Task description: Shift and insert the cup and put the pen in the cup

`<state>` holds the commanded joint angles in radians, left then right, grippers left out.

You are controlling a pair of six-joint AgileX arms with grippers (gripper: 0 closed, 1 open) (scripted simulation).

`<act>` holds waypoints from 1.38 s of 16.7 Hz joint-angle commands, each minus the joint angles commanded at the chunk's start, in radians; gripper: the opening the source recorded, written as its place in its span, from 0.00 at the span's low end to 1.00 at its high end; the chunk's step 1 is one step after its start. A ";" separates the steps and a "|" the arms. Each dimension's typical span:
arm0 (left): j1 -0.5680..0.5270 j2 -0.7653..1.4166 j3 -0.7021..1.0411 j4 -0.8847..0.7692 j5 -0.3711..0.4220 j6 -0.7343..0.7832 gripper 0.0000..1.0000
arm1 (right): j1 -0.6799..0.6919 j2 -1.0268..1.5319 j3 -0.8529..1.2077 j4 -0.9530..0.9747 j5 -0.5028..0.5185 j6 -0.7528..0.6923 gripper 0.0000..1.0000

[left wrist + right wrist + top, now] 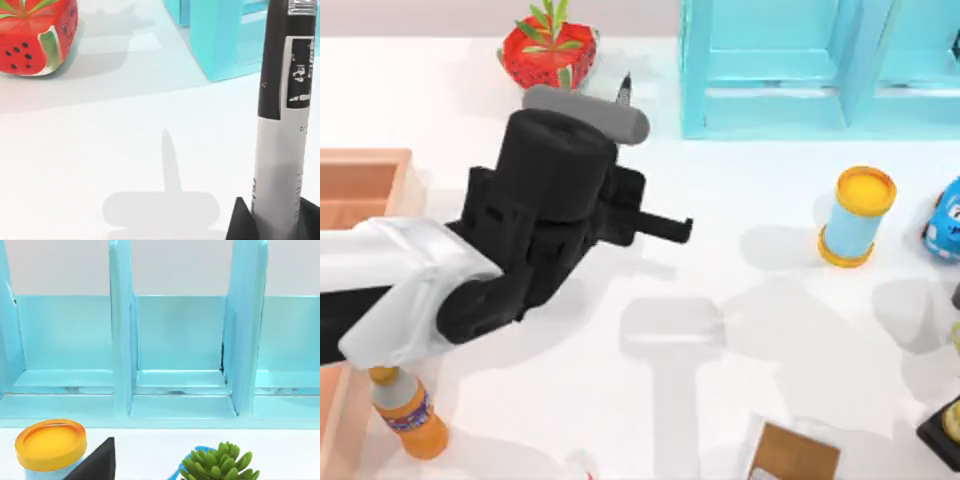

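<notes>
My left claw (272, 220) is closed on the pen (282, 115), held upright above the worktop (740, 330) near the watermelon pot (548, 50), while the cup isn't anywhere I can place, so the heading stays unsettled.

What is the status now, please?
Left gripper shut on the pen, upright above the table. Right arm parked facing the blue shelf. Nothing in the way.
</notes>
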<state>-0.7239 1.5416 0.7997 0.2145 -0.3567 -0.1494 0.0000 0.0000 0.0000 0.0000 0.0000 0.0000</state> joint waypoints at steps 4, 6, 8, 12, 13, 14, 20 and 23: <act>0.023 -0.148 -0.271 0.400 -0.046 0.103 0.00 | 0.000 0.000 0.000 0.000 0.000 0.000 1.00; 0.033 -0.212 -0.387 0.578 -0.065 0.147 0.00 | 0.000 0.000 0.000 0.000 0.000 0.000 1.00; 0.040 -0.266 -0.484 0.730 -0.081 0.184 0.00 | 0.000 0.000 0.000 0.000 0.000 0.000 1.00; 0.048 -0.338 -0.614 0.938 -0.102 0.233 0.00 | 0.000 0.000 0.000 0.000 0.000 0.000 1.00; 0.049 -0.347 -0.630 0.964 -0.105 0.239 0.00 | 0.000 0.000 0.000 0.000 0.000 0.000 1.00; 0.049 -0.353 -0.640 0.980 -0.106 0.243 0.00 | 0.000 0.000 0.000 0.000 0.000 0.000 1.00; 0.047 -0.347 -0.639 0.987 -0.105 0.244 0.00 | 0.000 0.000 0.000 0.000 0.000 0.000 1.00; 0.072 -0.278 -0.613 1.039 -0.080 0.241 0.00 | 0.000 0.000 0.000 0.000 0.000 0.000 1.00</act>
<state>-0.6520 1.2640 0.1871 1.2539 -0.4368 0.0917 0.0000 0.0000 0.0000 0.0000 0.0000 0.0000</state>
